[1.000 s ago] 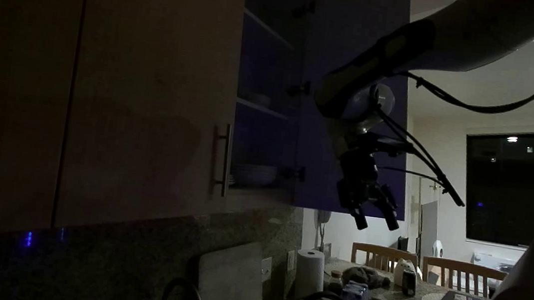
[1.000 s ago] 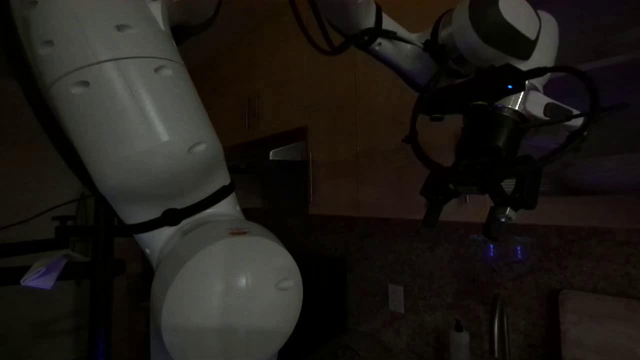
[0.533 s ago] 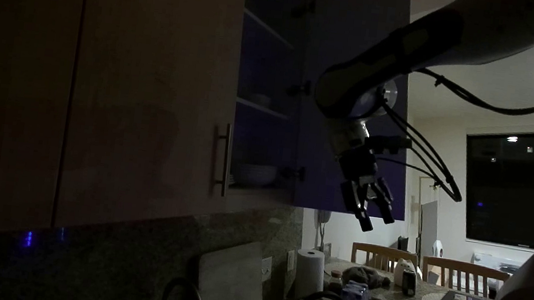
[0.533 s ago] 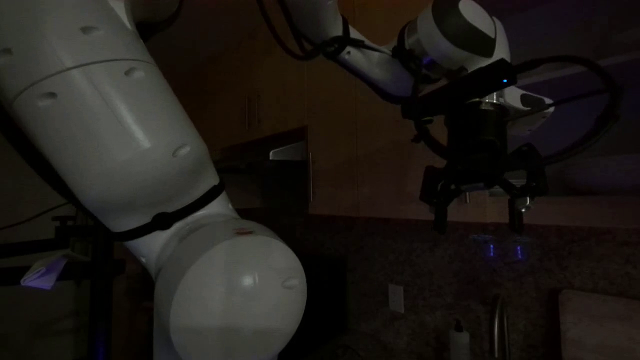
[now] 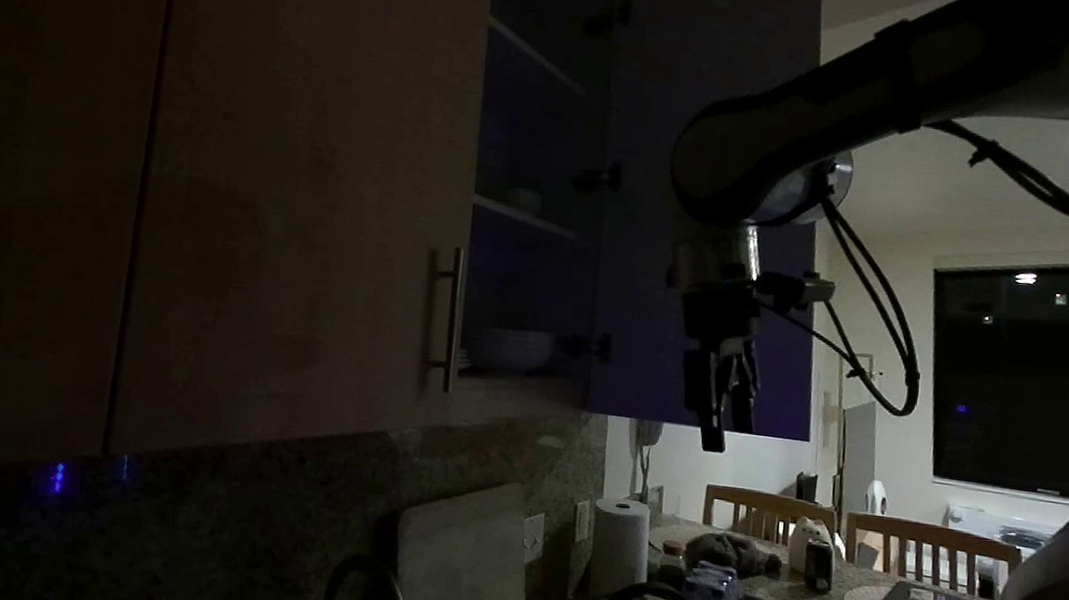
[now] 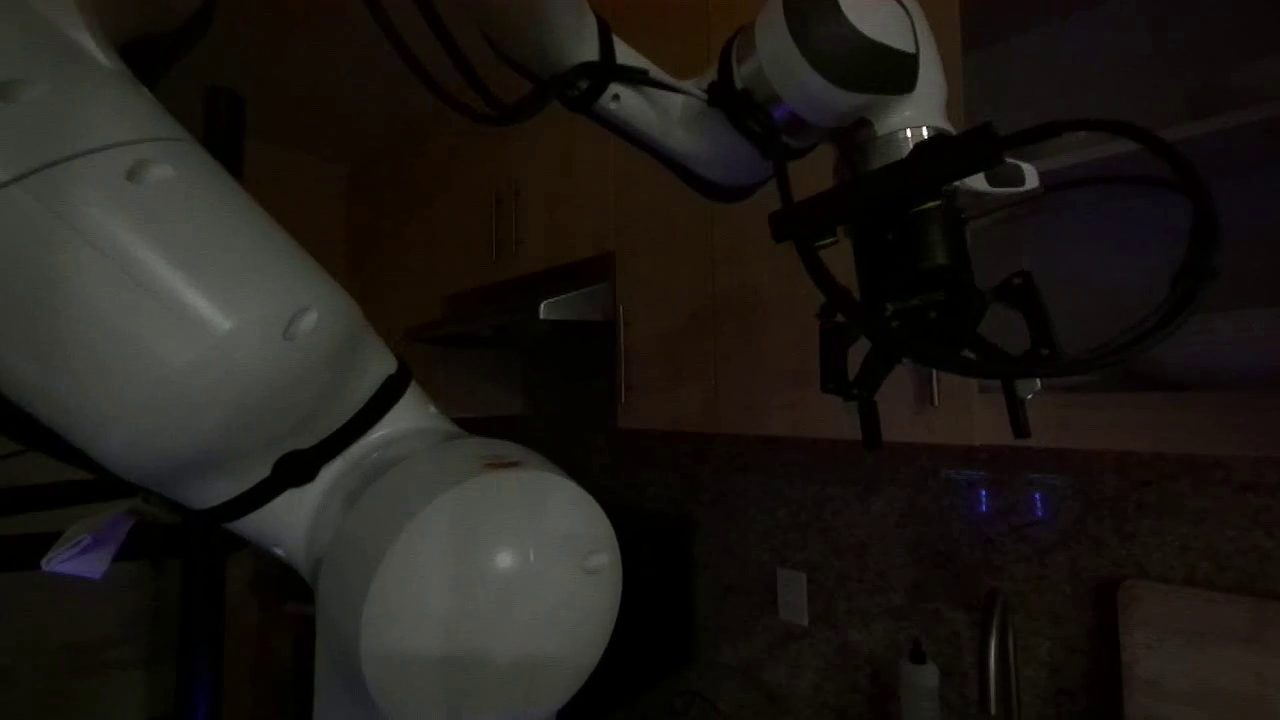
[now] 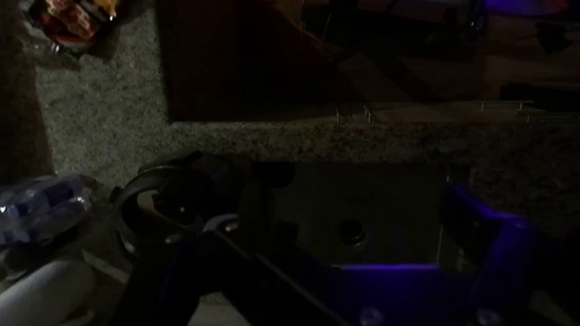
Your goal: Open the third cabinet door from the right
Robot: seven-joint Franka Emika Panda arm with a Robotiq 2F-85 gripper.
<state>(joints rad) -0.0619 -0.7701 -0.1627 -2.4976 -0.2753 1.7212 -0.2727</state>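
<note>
The third cabinet door from the right [image 6: 665, 330] is tall, narrow, flat and shut, dim in the low light. Its slim vertical bar handle [image 6: 621, 353] is near its lower left edge. The same door [image 5: 25, 182] shows at the left in an exterior view, its handle out of view there. My gripper [image 6: 943, 420] hangs fingers down to the right of this door, apart from it. It is open and empty, also in an exterior view [image 5: 727, 430]. In the wrist view its dark fingers [image 7: 360, 203] stand wide apart above a sink.
The wider door [image 5: 308, 164], shut, has its handle [image 5: 453, 321] near its right edge. The rightmost door [image 5: 636, 382] stands open beside my gripper, showing shelves with bowls [image 5: 511, 350]. A range hood [image 6: 570, 302] juts out left of the narrow door. A faucet [image 6: 1000, 650] stands below.
My gripper has moved left in one exterior picture and turned from tilted to nearly upright. The arm has swung back from the cabinet. The gripper stays open; the doors have not moved.
</note>
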